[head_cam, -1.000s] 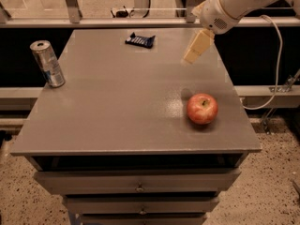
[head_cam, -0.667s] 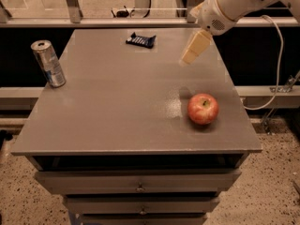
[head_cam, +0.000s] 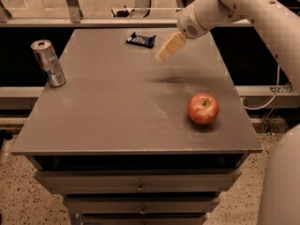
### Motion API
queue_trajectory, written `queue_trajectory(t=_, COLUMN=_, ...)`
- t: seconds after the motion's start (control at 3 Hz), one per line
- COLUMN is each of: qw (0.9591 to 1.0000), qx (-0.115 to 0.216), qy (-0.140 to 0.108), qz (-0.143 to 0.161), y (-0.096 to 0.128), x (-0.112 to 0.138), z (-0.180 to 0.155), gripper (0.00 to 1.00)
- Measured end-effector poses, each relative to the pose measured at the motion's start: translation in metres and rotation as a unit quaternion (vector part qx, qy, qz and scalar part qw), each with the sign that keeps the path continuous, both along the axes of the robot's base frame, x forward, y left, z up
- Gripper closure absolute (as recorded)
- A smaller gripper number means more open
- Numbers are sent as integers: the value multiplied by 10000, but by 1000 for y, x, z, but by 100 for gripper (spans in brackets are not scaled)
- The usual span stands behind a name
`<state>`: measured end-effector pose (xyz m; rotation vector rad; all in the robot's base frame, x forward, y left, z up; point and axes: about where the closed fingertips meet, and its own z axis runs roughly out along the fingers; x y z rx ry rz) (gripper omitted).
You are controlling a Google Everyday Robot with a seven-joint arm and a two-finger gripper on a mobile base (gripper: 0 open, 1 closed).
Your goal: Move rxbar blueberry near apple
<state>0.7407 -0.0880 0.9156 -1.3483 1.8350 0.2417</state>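
One arm nearing the snack bar; pickup not yet begun.
Gripper (head_cam: 171, 46) hovers above the far part of the table (head_cam: 117, 121), further left than a second ago and now just right of the snack bar (head_cam: 141, 40) lying at the far edge; it is open. Apple (head_cam: 203, 108) sits near-right, well apart from the bar.

- arm (head_cam: 253, 3): white, enters from upper rt, slopes down-left.
- wrist (head_cam: 193, 20): rounded, pale, small dark patch facing cam.
- end effector (head_cam: 170, 47): tan, angled down-left off wrist, in the air over far part of counter (head_cam: 117, 116), not touching.
- white body section (head_cam: 281, 182) at lower rt edge.
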Motion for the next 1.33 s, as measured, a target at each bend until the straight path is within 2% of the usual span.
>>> queue_trajectory(t=0.33, qw=9985, qx=468, qy=-39, qz=-270, y=26, x=54, z=-14, gripper=0)
queue_trajectory(t=0.67, qw=9961, qx=644, qy=129, qz=-590, y=36, x=83, z=-26, gripper=0)
queue_trajectory(t=1.0, qw=9916, qx=792, qy=439, qz=-921, y=41, x=106, z=-45, gripper=0)
queue_trajectory(t=1.33, qw=9870, qx=930, qy=684, qz=-1118, y=47, x=120, z=-58, gripper=0)
